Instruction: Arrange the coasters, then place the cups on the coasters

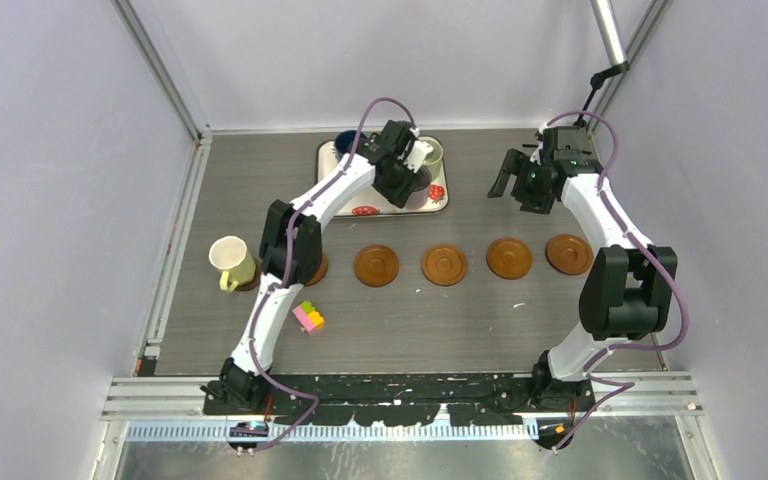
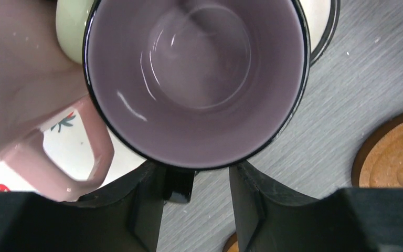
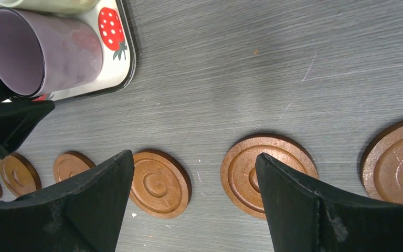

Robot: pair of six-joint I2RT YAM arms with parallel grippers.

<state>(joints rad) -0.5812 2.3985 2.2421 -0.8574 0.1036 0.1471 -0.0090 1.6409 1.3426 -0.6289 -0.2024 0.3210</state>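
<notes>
A purple-grey cup [image 2: 197, 79] stands at the front edge of the strawberry-print tray [image 2: 71, 144]. My left gripper [image 2: 197, 189] straddles its dark handle [image 2: 179, 184]. The handle lies against the left finger, and a gap shows before the right finger [image 2: 246, 205]. A pink cup [image 2: 26, 105] and a pale green cup [image 2: 71, 26] crowd beside it. A cream-yellow cup [image 1: 230, 262] sits on the far-left coaster. Several brown coasters [image 1: 445, 265] form a row across the table. My right gripper [image 3: 194, 156] hovers open above bare table behind the coasters [image 3: 160, 184], holding nothing.
The tray [image 1: 440, 200] lies at the back centre with a dark blue cup [image 1: 345, 142] at its far corner. A small pink-yellow-green block toy [image 1: 309, 317] lies near the left arm. Metal frame rails border the table on both sides.
</notes>
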